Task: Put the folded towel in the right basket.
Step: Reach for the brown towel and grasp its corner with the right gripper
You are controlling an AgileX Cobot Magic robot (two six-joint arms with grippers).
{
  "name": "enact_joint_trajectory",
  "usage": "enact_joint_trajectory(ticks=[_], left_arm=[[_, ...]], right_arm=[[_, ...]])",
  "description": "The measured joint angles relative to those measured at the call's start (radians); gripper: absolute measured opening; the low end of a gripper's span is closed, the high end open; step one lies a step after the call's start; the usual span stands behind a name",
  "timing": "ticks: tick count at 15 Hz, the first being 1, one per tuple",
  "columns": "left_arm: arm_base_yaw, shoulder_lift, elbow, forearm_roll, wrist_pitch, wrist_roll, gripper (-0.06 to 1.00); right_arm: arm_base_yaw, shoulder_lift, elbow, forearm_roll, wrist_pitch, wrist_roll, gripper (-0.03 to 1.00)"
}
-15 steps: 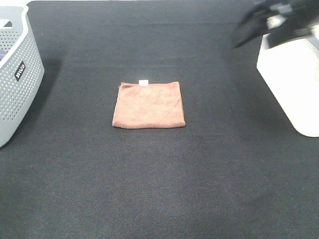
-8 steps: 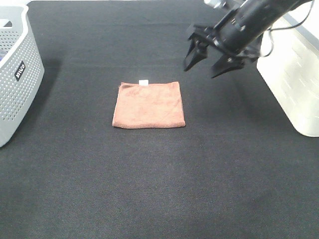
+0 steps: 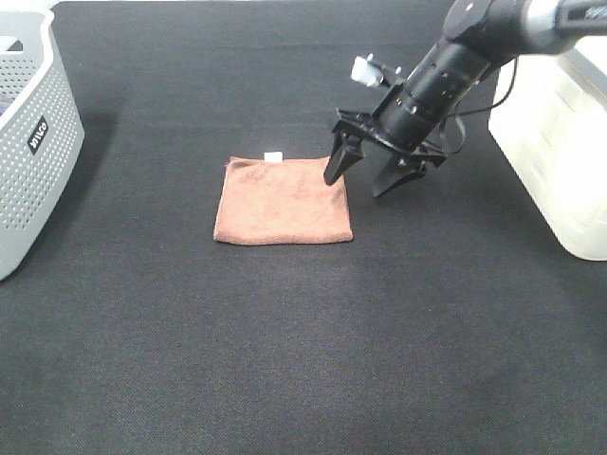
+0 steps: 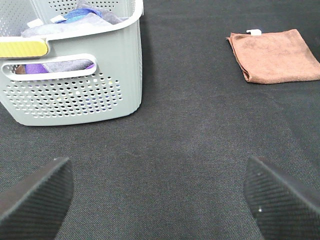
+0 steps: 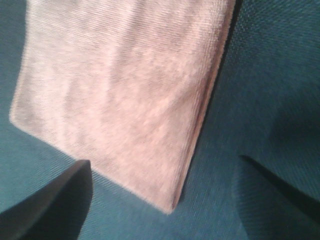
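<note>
The folded towel (image 3: 283,200), a rust-brown square with a white tag on its far edge, lies flat on the black table; it also shows in the left wrist view (image 4: 276,55) and fills the right wrist view (image 5: 125,90). The right basket (image 3: 560,156), white plastic, stands at the right edge. My right gripper (image 3: 362,177) is open and hangs low over the towel's right edge, one finger (image 3: 338,163) over the cloth and the other beyond it. My left gripper (image 4: 160,197) is open and empty, out of the exterior view.
A grey perforated basket (image 3: 33,142) with a black label stands at the far left, holding several cloths (image 4: 75,17). The black table cloth (image 3: 303,351) stretches toward the front.
My right arm has swung from above the white basket leftward and down. Its open gripper now hangs just over the towel's right edge. The towel has not moved.
</note>
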Motion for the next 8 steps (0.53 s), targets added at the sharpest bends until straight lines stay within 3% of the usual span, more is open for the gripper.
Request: enact_joint_trajectory(ticks=[8], left_arm=[[0.000,0.000,0.000,0.000,0.000,0.000,0.88]], right_arm=[[0.000,0.087,-0.038,0.083,-0.001,-0.072,0.73]])
